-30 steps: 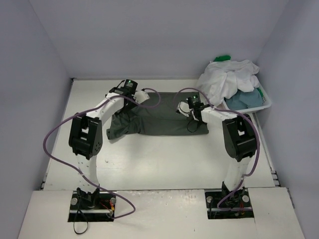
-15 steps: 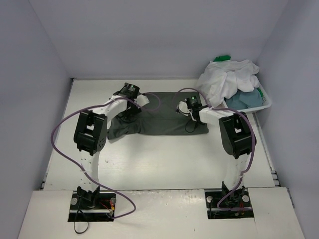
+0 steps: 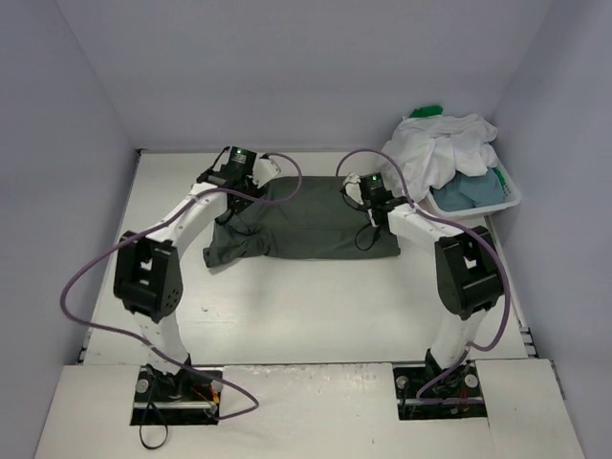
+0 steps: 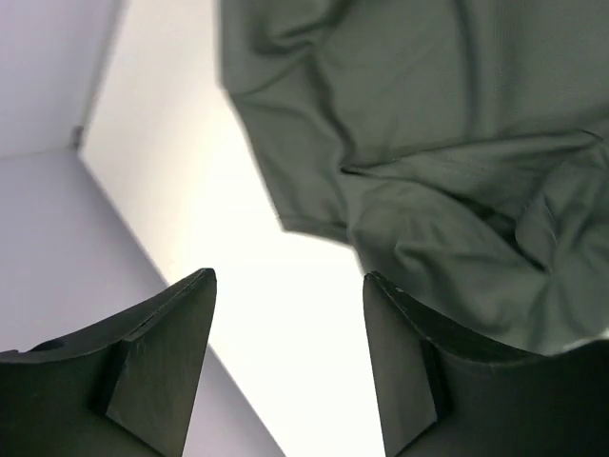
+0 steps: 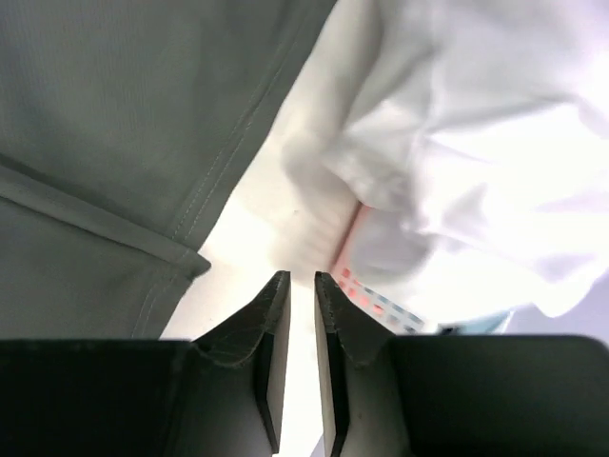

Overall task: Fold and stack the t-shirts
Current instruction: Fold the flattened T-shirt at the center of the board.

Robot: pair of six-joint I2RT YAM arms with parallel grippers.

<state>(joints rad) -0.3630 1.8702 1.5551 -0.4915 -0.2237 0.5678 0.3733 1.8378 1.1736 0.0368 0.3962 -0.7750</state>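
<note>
Released dark grey t-shirt point(image 3: 316, 225); left hand point(image 4: 288, 278) wide, right hand point(image 5: 302, 276) barely parted.

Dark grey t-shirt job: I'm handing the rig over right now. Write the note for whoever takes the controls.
Left end effector: open, empty, over the far left corner of the dark grey t-shirt.
Right end effector: only a narrow gap, nothing in it, at the shirt's far right corner.
The dark grey t-shirt lies on the table, roughly rectangular, with one sleeve sticking out near left.
White t-shirt heaped on the basket, blue-grey t-shirt inside it, a scrap of green t-shirt behind.
Done: grey shirt laid out, apparently part folded.
Left: finish that fold, then fold the other three and stack them.
</note>
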